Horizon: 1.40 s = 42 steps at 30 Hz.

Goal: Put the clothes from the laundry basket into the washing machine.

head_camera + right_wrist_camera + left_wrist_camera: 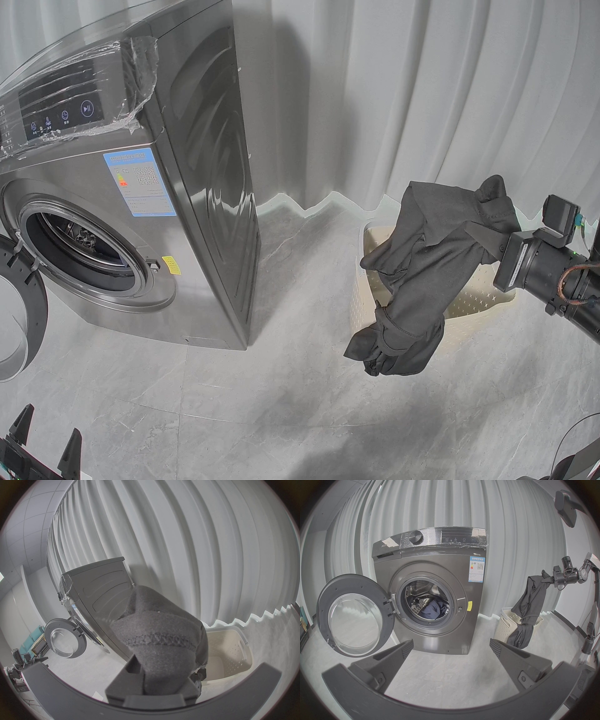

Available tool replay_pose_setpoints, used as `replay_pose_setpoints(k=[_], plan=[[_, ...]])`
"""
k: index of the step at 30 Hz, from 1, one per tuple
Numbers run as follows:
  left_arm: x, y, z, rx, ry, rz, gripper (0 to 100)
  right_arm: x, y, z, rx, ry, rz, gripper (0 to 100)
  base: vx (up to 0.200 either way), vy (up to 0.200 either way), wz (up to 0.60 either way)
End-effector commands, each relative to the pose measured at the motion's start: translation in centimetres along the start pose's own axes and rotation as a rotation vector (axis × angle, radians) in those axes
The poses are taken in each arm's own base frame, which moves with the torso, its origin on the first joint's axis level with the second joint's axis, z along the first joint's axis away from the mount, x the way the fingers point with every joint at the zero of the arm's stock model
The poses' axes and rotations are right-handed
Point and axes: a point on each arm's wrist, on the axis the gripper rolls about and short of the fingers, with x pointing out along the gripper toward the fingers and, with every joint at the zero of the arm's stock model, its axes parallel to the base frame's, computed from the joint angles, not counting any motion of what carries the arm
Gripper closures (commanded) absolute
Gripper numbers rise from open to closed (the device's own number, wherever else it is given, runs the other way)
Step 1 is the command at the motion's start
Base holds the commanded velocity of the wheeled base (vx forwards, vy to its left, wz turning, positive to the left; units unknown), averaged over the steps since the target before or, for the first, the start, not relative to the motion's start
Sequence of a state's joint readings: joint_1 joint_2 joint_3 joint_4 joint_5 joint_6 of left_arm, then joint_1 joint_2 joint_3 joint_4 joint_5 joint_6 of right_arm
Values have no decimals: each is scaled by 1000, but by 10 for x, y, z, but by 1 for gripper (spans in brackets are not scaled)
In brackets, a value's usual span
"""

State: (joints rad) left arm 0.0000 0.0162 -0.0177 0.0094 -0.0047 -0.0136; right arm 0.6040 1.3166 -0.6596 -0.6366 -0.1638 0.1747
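Item one, on my head feed at three o'clock, is the right arm (pixel 544 272): a black cylindrical wrist barrel with a pale label band, a small green light, a coiled copper-coloured cable (pixel 567 275) and a black box module (pixel 560 215) with a teal tab on top. Item two, at seven o'clock, is the left gripper (pixel 50 425), with two matt black tapered fingers; my left wrist feed shows them as dark grey wedges with ribbed pads (pixel 494 646), a round screw (pixel 522 678) in each base, on a curved grey crossbar (pixel 450 708). Item three is the right gripper (pixel 162 673), with blocky dark grey fingers (pixel 129 680) on a matching curved bar (pixel 250 692).
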Motion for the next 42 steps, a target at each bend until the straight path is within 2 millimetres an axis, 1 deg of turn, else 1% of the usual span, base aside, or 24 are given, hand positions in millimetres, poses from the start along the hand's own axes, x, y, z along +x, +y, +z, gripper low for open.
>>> replay_pose_setpoints(k=[1, 5, 12, 42], plan=[[0, 0, -4, 0, -3, 0, 0, 0, 0, -1, 0, 3, 0, 100, -200, 0, 0], [0, 0, -4, 0, -2, 0, 0, 0, 0, -1, 0, 4, 1, 100, -200, 0, 0], [0, 0, -4, -2, -2, 0, 0, 1, 0, -1, 0, 5, 2, 100, 0, 0, 0], [0, 0, -4, -2, 0, 0, 0, 0, 3, -4, -4, 16, 16, 100, 0, 200, 0]])
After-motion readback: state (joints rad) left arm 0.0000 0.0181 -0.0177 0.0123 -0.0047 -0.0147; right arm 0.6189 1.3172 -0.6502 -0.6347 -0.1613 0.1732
